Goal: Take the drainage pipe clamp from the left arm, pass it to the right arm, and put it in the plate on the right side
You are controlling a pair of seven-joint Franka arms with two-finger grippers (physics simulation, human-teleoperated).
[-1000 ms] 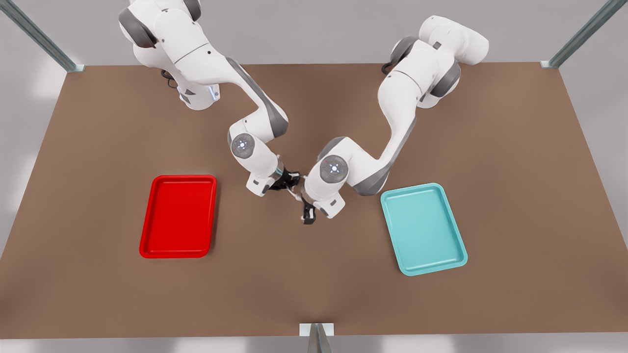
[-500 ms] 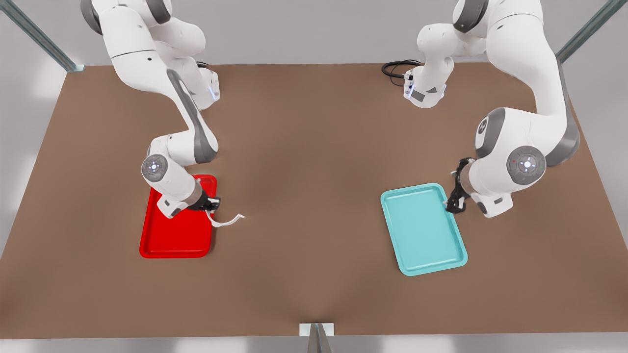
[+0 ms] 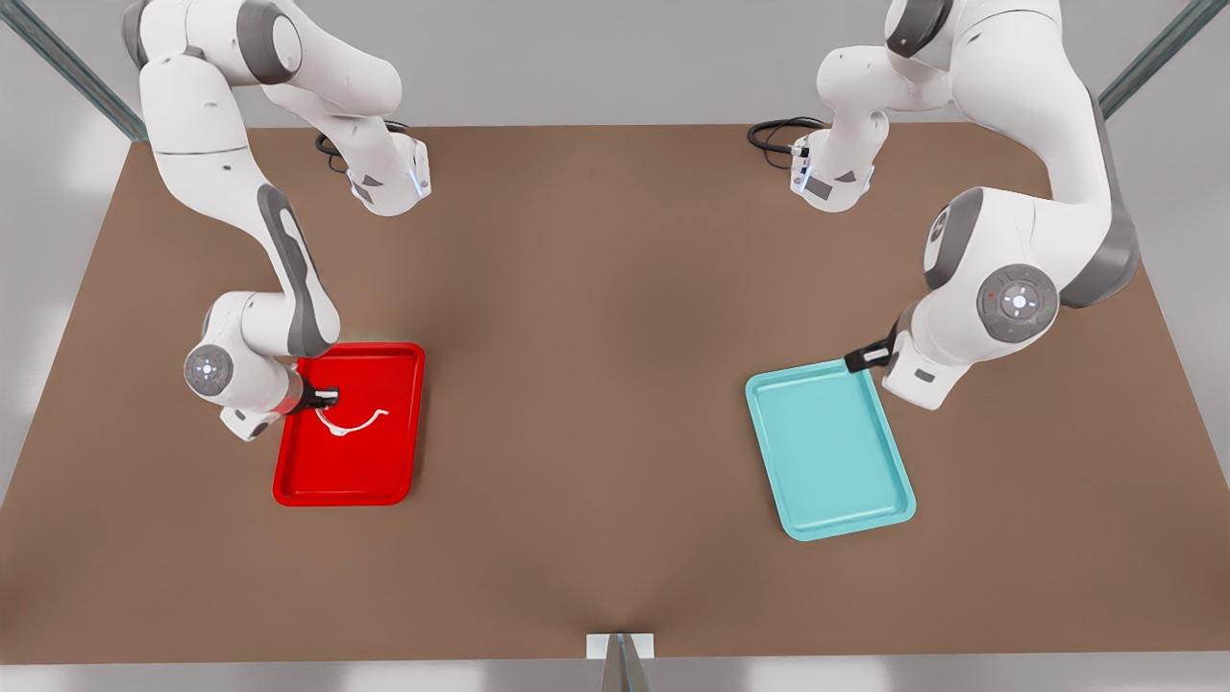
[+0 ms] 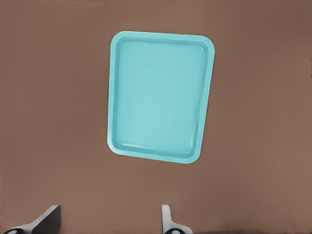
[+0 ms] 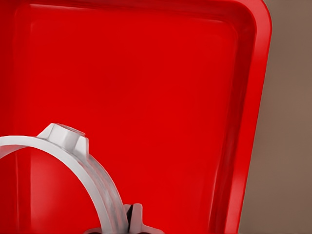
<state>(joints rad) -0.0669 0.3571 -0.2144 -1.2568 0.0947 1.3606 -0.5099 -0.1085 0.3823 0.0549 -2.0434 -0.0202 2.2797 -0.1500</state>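
Observation:
The drainage pipe clamp [image 3: 354, 423] is a thin white half-ring, and my right gripper [image 3: 322, 396] is shut on one of its ends. It hangs over the far half of the red plate [image 3: 384, 466] on the front view's left. In the right wrist view the clamp [image 5: 92, 170] curves away from the right gripper [image 5: 129, 222] above the plate's floor [image 5: 170, 73]. I cannot tell whether the clamp touches the plate. My left gripper [image 3: 865, 358] is open and holds nothing, at the far corner of the teal tray on the front view's right. Its fingertips [image 4: 48, 219] stand apart.
The teal tray [image 3: 826, 452] lies on the brown table at the front view's right, and the left wrist view looks down on this teal tray [image 4: 158, 97]. A black cable [image 3: 774, 133] coils at the table's far edge. Bare tabletop lies between the two trays.
The two grippers were together at the table's middle. The right gripper has carried the clamp over the red plate. The left gripper, now without it, has drawn back to the teal tray.

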